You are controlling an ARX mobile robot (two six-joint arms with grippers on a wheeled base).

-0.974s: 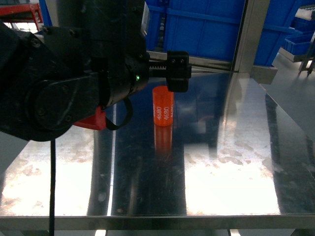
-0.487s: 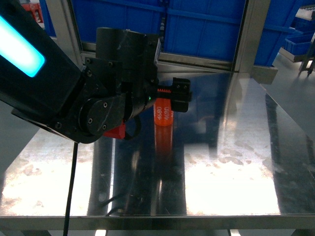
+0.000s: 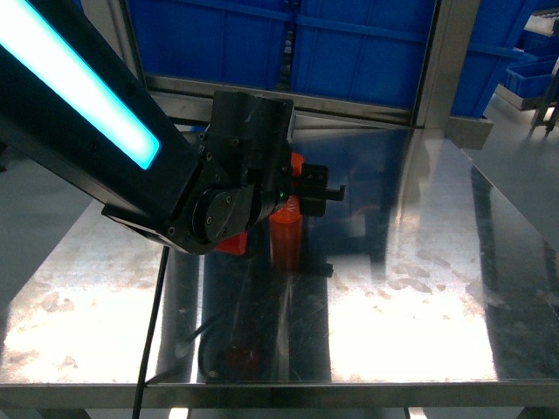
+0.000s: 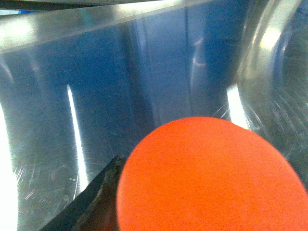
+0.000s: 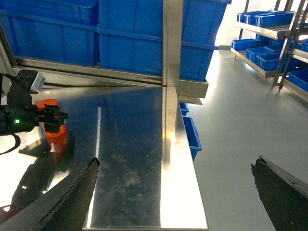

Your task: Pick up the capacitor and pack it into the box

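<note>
An orange cylindrical capacitor (image 3: 286, 229) stands upright on the steel table (image 3: 419, 288), left of middle. My left gripper (image 3: 301, 194) has come down over it and is closing on it, and the black arm hides most of its upper part. In the left wrist view the capacitor's round top (image 4: 211, 178) fills the lower frame. One dark finger (image 4: 96, 202) lies against its left edge; the other finger is hidden. The right wrist view shows the capacitor (image 5: 57, 134) far left and my right gripper (image 5: 175, 163) open over the table's right edge. The box is out of view.
Large blue plastic bins (image 3: 367, 44) stand behind the table's back rail. A steel upright post (image 3: 445, 61) rises at the back right corner. Right of the table is grey floor (image 5: 231, 144), with shelves of blue bins (image 5: 264, 19) beyond.
The left arm has swung down and forward, lowering its gripper from above the capacitor to around it. The capacitor stays in its place on the table.
</note>
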